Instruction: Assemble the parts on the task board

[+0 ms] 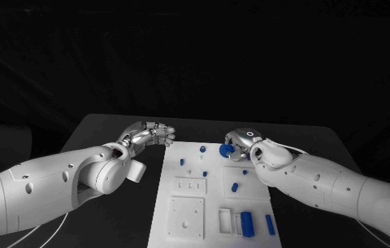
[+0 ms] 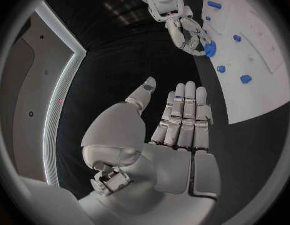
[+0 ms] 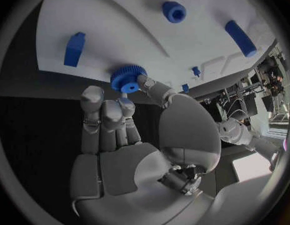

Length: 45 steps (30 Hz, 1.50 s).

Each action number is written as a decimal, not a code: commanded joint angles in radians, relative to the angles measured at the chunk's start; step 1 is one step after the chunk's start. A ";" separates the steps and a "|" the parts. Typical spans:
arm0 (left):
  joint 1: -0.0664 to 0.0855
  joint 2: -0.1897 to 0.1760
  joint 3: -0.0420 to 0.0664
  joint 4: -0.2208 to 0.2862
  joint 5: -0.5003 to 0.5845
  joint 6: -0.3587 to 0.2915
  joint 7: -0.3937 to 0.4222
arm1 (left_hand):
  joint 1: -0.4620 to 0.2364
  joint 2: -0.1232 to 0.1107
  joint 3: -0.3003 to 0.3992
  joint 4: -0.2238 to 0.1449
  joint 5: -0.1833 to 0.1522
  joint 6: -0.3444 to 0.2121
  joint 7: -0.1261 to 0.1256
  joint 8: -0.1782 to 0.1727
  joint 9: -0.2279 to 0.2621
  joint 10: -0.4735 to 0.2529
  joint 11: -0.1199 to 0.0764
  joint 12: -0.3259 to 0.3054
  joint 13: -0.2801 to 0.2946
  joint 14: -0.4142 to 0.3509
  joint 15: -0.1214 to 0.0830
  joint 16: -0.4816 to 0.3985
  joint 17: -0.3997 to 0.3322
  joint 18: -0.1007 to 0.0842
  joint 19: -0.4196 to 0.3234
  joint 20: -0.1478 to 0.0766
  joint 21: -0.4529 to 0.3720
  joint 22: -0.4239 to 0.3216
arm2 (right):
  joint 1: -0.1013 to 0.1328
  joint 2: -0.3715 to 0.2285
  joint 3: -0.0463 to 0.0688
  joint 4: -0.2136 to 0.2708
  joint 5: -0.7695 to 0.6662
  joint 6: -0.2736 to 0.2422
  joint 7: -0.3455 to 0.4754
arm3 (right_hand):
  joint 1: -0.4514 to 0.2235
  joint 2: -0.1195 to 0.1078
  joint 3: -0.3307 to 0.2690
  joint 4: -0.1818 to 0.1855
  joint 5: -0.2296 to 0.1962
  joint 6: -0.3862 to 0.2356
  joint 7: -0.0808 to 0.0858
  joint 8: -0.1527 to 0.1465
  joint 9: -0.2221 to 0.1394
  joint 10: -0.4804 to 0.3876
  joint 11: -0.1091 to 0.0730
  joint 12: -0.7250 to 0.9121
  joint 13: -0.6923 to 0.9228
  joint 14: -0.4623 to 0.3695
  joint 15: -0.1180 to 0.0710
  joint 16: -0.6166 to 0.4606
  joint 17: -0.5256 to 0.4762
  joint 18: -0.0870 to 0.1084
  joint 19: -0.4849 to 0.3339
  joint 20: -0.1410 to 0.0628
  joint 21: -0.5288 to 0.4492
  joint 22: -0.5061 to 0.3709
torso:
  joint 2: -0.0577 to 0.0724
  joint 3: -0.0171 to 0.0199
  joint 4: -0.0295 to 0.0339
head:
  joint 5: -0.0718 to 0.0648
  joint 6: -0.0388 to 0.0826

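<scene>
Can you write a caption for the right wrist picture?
Right hand pinches a blue gear at the white task board's edge.

Robotics lab test cell. Matte black table [image 1: 114,125] before a black backdrop, bearing a flat white rectangular task board [image 1: 213,203] with small blue plastic parts [image 1: 247,224]. Cluttered equipment racks with cabling [image 3: 270,70] at the edge of the right wrist view.

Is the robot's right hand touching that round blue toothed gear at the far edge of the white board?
Touching. The right wrist view shows the right hand pinching the blue gear with its fingertips at the board's edge.
</scene>
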 commanded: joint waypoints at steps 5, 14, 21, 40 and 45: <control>0.001 0.001 0.001 0.004 -0.001 0.010 0.010 | -0.006 -0.001 0.005 0.003 0.003 0.004 0.006 -0.006 -0.001 0.006 -0.002 -0.006 -0.001 0.004 0.001 -0.004 0.001 0.012 -0.005 0.001 0.003 0.000 | 0.017 -0.016 0.002 0.084 -0.097 -0.061 -0.049 | 0.007 -0.026 0.022 0.015 -0.014 0.097 0.007 0.000 0.001 0.006 -0.005 0.006 -0.004 0.003 -0.008 -0.008 0.004 0.063 0.009 -0.001 0.007 0.016 | 0.002 -0.0003 0.0015 | -0.002 0.002; 0.001 0.000 0.001 0.007 -0.001 0.010 0.011 | -0.006 -0.001 0.005 0.003 0.003 0.005 0.006 -0.006 -0.001 0.007 -0.003 -0.007 -0.001 0.004 0.001 -0.004 0.002 0.012 -0.005 0.001 0.004 0.000 | 0.025 0.010 0.002 0.145 -0.116 -0.081 -0.041 | 0.016 -0.039 0.038 0.027 -0.019 0.100 0.006 -0.001 0.001 0.009 -0.006 0.007 -0.007 0.005 -0.009 -0.009 0.007 0.063 0.012 -0.002 0.008 0.015 | 0.001 -0.0007 0.0012 | -0.002 0.004; 0.002 0.001 0.001 0.010 -0.001 0.010 0.010 | -0.006 0.000 0.005 0.003 0.003 0.005 0.006 -0.006 -0.001 0.007 -0.003 -0.007 -0.001 0.004 0.001 -0.004 0.002 0.012 -0.005 0.001 0.004 0.000 | 0.025 0.057 -0.002 0.148 -0.131 -0.071 -0.040 | 0.016 -0.041 0.039 0.029 -0.018 0.100 0.006 -0.001 0.001 0.009 -0.006 0.007 -0.007 0.005 -0.009 -0.009 0.008 0.063 0.012 -0.002 0.008 0.015 | 0.001 -0.0025 0.0028 | -0.003 0.006; 0.009 0.007 0.001 0.009 -0.001 0.009 0.010 | -0.006 -0.001 0.005 0.002 0.003 0.005 0.005 -0.006 -0.002 0.008 -0.003 -0.008 -0.001 0.004 0.001 -0.005 0.003 0.012 -0.006 0.001 0.004 0.000 | 0.015 0.121 -0.048 0.090 -0.130 -0.035 -0.032 | 0.018 -0.041 0.040 0.031 -0.009 0.098 0.007 -0.004 0.001 0.009 -0.005 0.006 -0.008 0.006 -0.009 -0.011 0.008 0.063 0.014 -0.003 0.010 0.016 | 0.002 -0.0023 0.0017 | -0.001 -0.003; 0.010 0.008 0.001 0.009 -0.001 0.010 0.010 | -0.006 -0.001 0.005 0.002 0.003 0.005 0.005 -0.006 -0.002 0.008 -0.003 -0.008 -0.001 0.004 0.001 -0.005 0.003 0.012 -0.006 0.001 0.004 0.000 | 0.013 0.126 -0.050 0.080 -0.130 -0.025 -0.036 | 0.018 -0.041 0.039 0.031 -0.007 0.097 0.007 -0.004 0.001 0.008 -0.005 0.006 -0.008 0.006 -0.008 -0.012 0.009 0.063 0.014 -0.003 0.010 0.016 | 0.002 -0.0015 0.0021 | -0.001 -0.005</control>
